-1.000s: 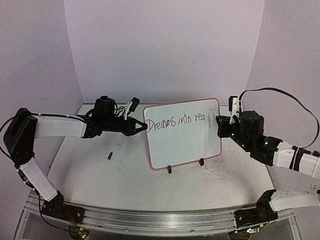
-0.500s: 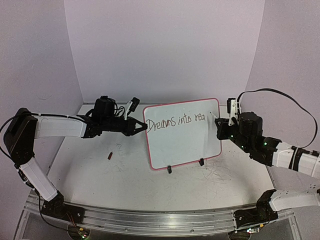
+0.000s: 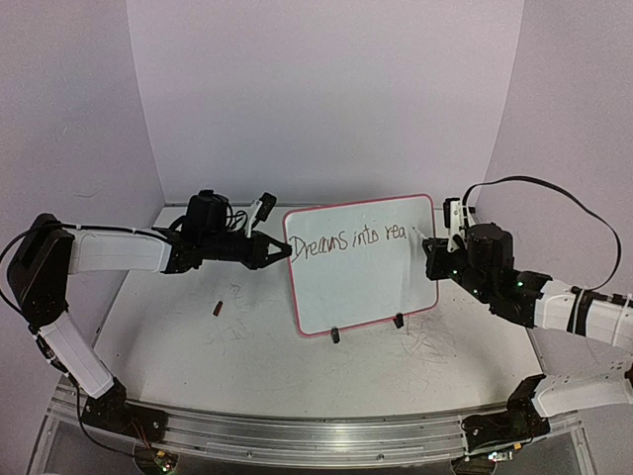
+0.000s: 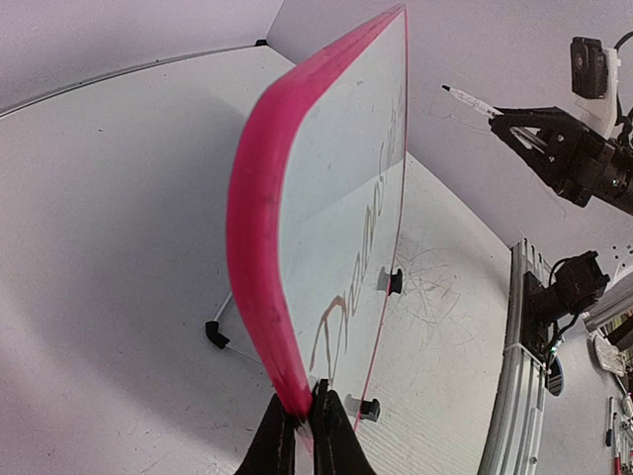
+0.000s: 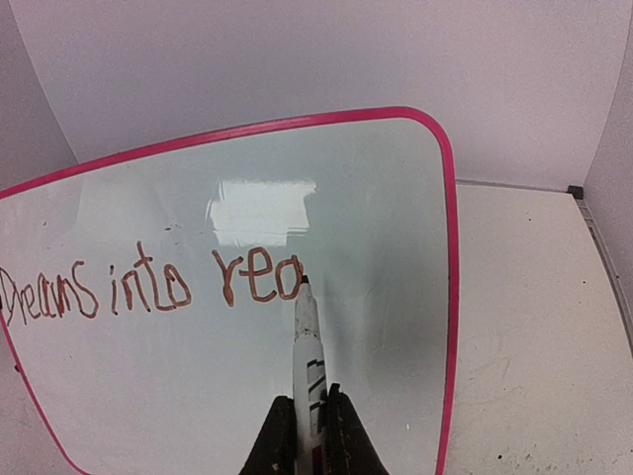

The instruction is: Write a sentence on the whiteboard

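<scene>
The right gripper (image 5: 310, 416) has its jaws pinched on a white marker (image 5: 308, 341), whose barrel runs straight out of the fingers toward the whiteboard (image 5: 376, 218). Its tip sits just right of the last letter of the sentence (image 5: 148, 287), which so far reads "Dreams into rea". In the left wrist view the tip seems to stand slightly off the surface, though I cannot be sure.

The line runs left to right, so the next letters belong on the bare strip between the "a" and the right frame, and the right arm is the nearer one. The left gripper (image 4: 307, 411) is clamped on the board's left edge, probably to steady it.

The board stands near-upright on small black feet at the far middle of the scuffed white table (image 3: 178, 341), with pale walls (image 3: 326, 99) close behind.
</scene>
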Available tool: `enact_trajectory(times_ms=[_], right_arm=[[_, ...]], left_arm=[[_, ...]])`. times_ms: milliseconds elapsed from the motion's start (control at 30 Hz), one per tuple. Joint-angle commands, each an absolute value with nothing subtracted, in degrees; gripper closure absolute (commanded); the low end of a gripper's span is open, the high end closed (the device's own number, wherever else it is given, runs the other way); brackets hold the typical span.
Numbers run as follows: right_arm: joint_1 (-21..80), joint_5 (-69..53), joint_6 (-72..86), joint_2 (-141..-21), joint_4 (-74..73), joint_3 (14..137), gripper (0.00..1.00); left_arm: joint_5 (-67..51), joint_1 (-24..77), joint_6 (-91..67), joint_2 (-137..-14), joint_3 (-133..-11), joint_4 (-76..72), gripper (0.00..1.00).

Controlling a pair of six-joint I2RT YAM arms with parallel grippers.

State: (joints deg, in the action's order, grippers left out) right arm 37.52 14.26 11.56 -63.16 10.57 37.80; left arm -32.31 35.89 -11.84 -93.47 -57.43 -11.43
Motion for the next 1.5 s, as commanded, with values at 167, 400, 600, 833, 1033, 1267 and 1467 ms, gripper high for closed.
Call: enact_trajectory(times_ms=[167, 400, 600, 833, 1033, 1267, 1467], right_arm=[[37.06, 14.93, 8.46, -64.57, 11.54, 39.4, 1.0], [36.53, 14.11, 6.76, -64.62, 11.76, 39.89, 1.0], [36.22, 10.85, 4.38, -64.86, 12.21, 39.96, 1.0], [36.24, 10.78, 2.41, -65.44, 12.72, 40.45, 1.0], [36.21, 11.05, 2.62, -66.22, 13.34, 40.8, 1.0], [36.21, 11.06, 1.57, -66.21, 13.45, 41.18, 1.0], [36.04, 12.12, 1.99, -66.53, 13.53, 41.11, 1.0]], left_arm=[[-32.09, 37.53, -8.0, -93.21, -58.8, -7.36, 1.0], [-32.01, 37.53, -8.09, -93.17, -58.8, -7.32, 1.0], [-31.91, 37.53, -8.09, -93.08, -58.81, -7.33, 1.0], [-31.87, 37.62, -8.09, -93.24, -58.89, -7.35, 1.0], [-31.61, 37.62, -8.08, -93.02, -58.81, -7.33, 1.0], [-29.5, 37.62, -8.65, -93.16, -59.9, -5.25, 1.0], [-28.49, 37.62, -8.92, -93.73, -61.94, -2.69, 1.0]])
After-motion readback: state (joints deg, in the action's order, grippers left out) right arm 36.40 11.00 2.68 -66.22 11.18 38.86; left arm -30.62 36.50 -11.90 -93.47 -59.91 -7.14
